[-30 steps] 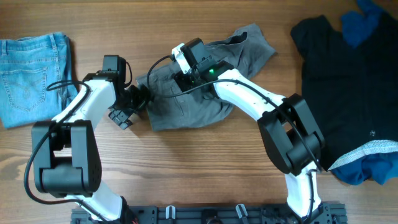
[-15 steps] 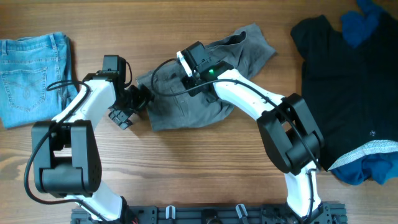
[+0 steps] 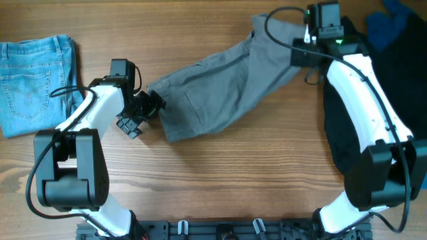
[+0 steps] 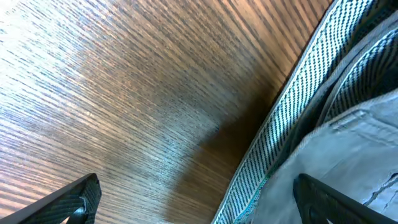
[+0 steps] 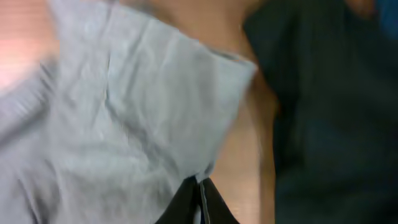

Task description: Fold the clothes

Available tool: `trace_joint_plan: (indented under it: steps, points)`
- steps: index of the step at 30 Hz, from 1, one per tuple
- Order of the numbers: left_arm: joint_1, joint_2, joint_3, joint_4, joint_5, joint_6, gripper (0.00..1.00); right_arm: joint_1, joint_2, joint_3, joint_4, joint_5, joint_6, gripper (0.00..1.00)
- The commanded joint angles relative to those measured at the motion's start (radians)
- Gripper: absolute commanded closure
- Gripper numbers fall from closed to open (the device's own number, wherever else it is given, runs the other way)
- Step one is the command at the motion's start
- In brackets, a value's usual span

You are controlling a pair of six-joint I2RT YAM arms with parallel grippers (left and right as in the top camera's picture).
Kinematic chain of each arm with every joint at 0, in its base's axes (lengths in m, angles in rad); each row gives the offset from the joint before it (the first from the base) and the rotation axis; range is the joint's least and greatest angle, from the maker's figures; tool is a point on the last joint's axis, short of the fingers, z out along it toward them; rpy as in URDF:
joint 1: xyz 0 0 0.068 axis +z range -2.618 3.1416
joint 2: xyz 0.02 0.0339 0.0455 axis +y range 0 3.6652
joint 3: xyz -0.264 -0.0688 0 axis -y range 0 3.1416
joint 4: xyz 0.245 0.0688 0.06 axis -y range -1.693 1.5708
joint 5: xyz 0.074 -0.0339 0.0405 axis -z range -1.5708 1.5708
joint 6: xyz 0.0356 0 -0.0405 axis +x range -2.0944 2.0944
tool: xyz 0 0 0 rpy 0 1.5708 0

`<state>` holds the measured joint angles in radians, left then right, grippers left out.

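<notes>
The right arm stood extended toward the far right, its end effector (image 3: 297, 57) pinching one end of the grey trousers (image 3: 220, 87), which lay stretched diagonally across the tabletop (image 3: 220, 180). The left end effector (image 3: 152, 105), fingers spread, sat at their opposite edge. Folded jeans (image 3: 33, 80) lay left, dark garments (image 3: 373, 133) right.
</notes>
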<state>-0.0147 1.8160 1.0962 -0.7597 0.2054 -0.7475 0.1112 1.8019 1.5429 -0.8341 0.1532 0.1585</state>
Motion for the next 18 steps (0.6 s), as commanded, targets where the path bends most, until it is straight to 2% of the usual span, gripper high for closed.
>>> trace_joint_plan:
  steps: [1, 2, 3, 4, 8, 9, 12, 16, 18]
  points:
    - [0.0, 0.004, -0.004, -0.005, -0.017, -0.019, 0.0, -0.042, 0.048, -0.007, -0.153, -0.017, 0.029, 0.78]
    - [0.0, 0.004, -0.004, -0.007, -0.017, -0.019, 0.0, -0.05, 0.05, -0.007, -0.195, -0.003, 0.047, 0.6]
    - [0.0, 0.004, -0.004, -0.009, -0.017, -0.019, 0.0, -0.067, 0.051, -0.007, -0.248, 0.04, 0.14, 0.57]
    - [0.0, 0.004, -0.004, -0.008, -0.017, -0.019, 0.0, -0.082, 0.051, -0.007, -0.28, 0.064, 0.205, 0.56]
    - [0.0, 0.004, -0.004, -0.009, -0.017, -0.019, 0.0, -0.124, 0.047, -0.006, -0.307, 0.043, 0.267, 0.54]
    - [0.0, 0.004, -0.004, -0.008, -0.017, -0.019, 0.0, -0.127, 0.043, -0.006, -0.283, 0.01, 0.247, 0.53]
    - [-0.001, 0.004, -0.004, -0.004, 0.013, -0.019, 0.0, -0.123, 0.035, -0.006, -0.161, -0.23, 0.06, 0.49]
    - [-0.011, 0.004, -0.004, 0.04, 0.147, 0.037, 0.0, -0.119, 0.035, -0.006, -0.127, -0.347, 0.054, 0.48]
    - [-0.028, 0.004, -0.004, 0.052, 0.148, 0.037, 0.0, -0.11, 0.035, -0.006, -0.129, -0.346, 0.053, 0.48]
